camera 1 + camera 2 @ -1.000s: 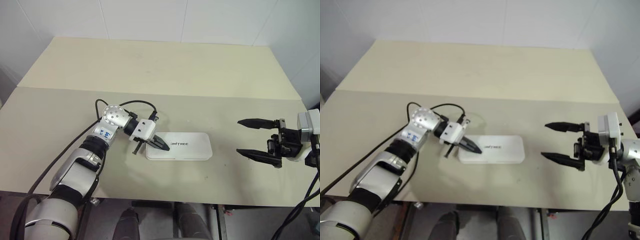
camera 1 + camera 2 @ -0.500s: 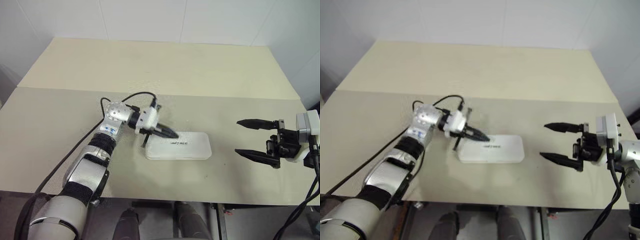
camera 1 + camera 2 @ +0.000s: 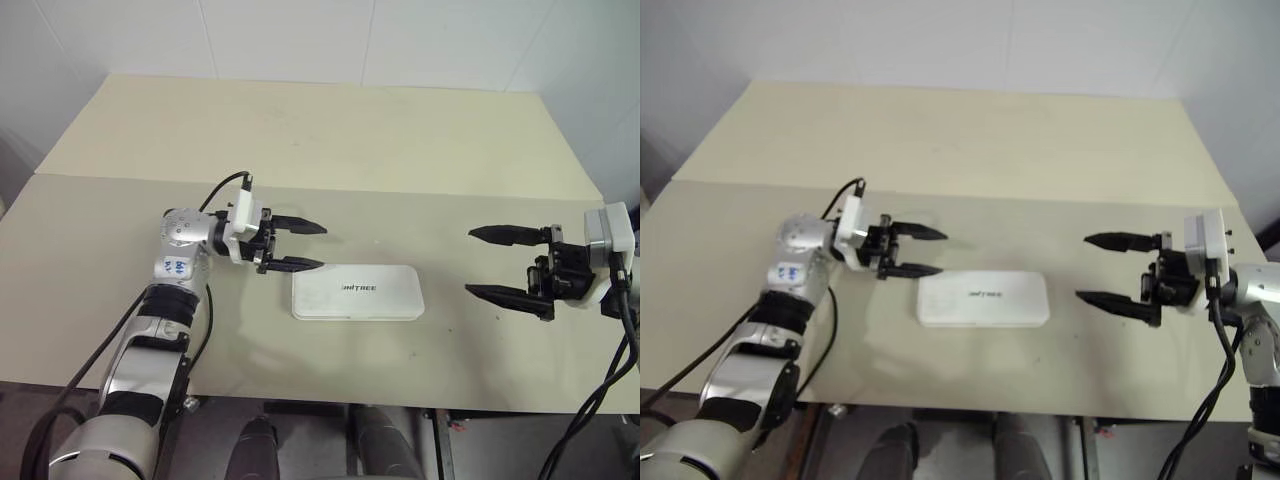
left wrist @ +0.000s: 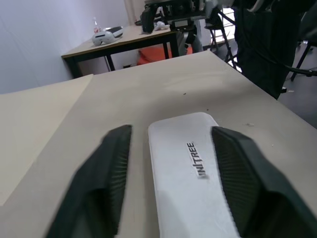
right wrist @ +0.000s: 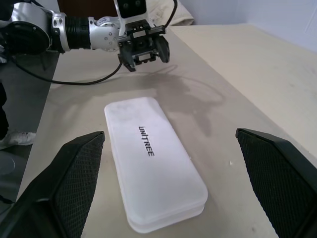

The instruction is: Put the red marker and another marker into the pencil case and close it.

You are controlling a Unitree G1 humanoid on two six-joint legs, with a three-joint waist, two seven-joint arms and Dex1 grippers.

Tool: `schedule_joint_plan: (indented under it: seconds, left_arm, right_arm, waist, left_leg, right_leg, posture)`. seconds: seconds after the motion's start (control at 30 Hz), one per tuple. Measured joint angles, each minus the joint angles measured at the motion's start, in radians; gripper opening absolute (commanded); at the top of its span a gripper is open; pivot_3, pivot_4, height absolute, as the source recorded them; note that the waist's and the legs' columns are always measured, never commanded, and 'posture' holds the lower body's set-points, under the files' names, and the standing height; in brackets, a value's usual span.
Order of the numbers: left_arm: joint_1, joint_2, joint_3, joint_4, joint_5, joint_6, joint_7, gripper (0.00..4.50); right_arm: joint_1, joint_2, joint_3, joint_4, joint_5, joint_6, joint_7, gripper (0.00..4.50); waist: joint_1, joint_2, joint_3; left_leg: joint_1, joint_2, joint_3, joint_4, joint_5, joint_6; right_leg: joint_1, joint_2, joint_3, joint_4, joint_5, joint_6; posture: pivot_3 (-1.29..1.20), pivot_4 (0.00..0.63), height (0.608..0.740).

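Note:
The pencil case (image 3: 355,293) lies shut and flat on the table, its "UNITREE" lid facing up. The red marker and the other marker are hidden from view. My left gripper (image 3: 322,246) hovers open just off the case's left end, level, its fingers pointing toward the case and touching nothing. In the left wrist view the case (image 4: 193,168) stretches away between the two fingers (image 4: 106,168). My right gripper (image 3: 469,261) stands open to the right of the case, a short gap away, pointing at it with nothing between its fingers.
The beige table (image 3: 300,140) has a seam across it behind the case (image 3: 450,193) and a front edge (image 3: 330,402) close to the case. Beyond the table's right end, the left wrist view shows another table (image 4: 124,42) and dark equipment (image 4: 267,44).
My left gripper, shut with its tip on the case's lid, has lifted off, drawn back to the left and opened. The case has stayed put, and the right gripper has shifted slightly.

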Motion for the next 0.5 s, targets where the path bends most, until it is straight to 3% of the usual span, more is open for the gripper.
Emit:
schedule_joint_plan:
  seconds: [0.1, 0.27, 0.5]
  left_arm:
    - [0.043, 0.064, 0.031, -0.023, 0.000, 0.042, -0.001, 4.45]
    - [0.050, 0.093, 0.052, -0.042, 0.001, 0.067, 0.000, 4.45]
    - [-0.011, 0.094, 0.083, 0.106, 0.083, -0.115, 0.061, 4.45]
  right_arm:
    - [-0.008, -0.002, 0.009, 0.010, -0.011, 0.000, 0.004, 4.50]
    - [0.011, -0.002, 0.008, -0.016, -0.008, 0.009, -0.001, 4.50]
    - [0.063, -0.002, 0.007, -0.055, -0.002, 0.030, -0.025, 4.50]
  waist:
    - [-0.003, 0.000, 0.000]
    - [0.004, 0.000, 0.000]
    - [0.001, 0.000, 0.000]
  left_leg:
    - [0.000, 0.000, 0.000, -0.001, 0.000, 0.000]
    - [0.000, 0.000, 0.000, 0.000, 0.000, 0.000]
    - [0.000, 0.000, 0.000, 0.001, 0.000, 0.000]
  right_leg:
    - [-0.001, 0.000, 0.000, 0.001, 0.000, 0.000]
    - [0.000, 0.000, -0.001, 0.001, 0.000, -0.001]
    - [0.000, 0.000, 0.000, 0.000, -0.001, -0.003]
  posture:
    - [0.00, 0.150, 0.740]
    - [0.00, 0.150, 0.740]
    - [0.00, 0.150, 0.740]
